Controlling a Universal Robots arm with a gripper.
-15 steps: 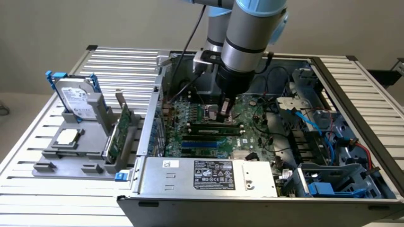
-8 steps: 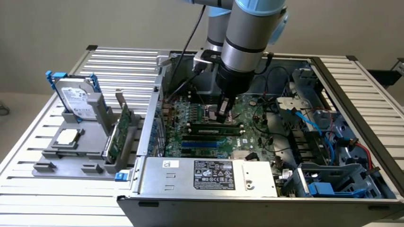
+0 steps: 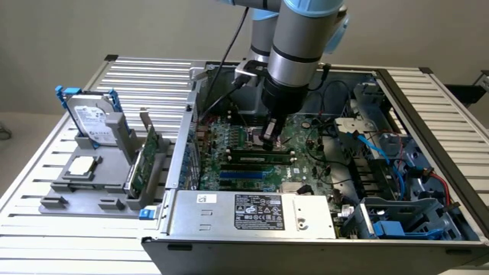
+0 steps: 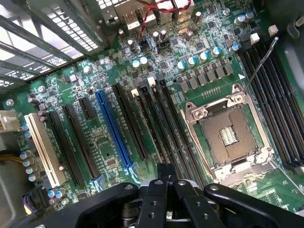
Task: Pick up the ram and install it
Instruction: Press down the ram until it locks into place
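Gripper [image 3: 269, 139] closed above slender green ram [image 3: 264, 153]

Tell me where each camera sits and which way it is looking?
Exterior view: stands off the arm, above the table, looking down into the open computer case; the arm and gripper show, over the ram.
Wrist view: rides on the wrist, facing down at the motherboard; the shut gripper shows.
Shared: the gripper, motherboard and CPU socket.
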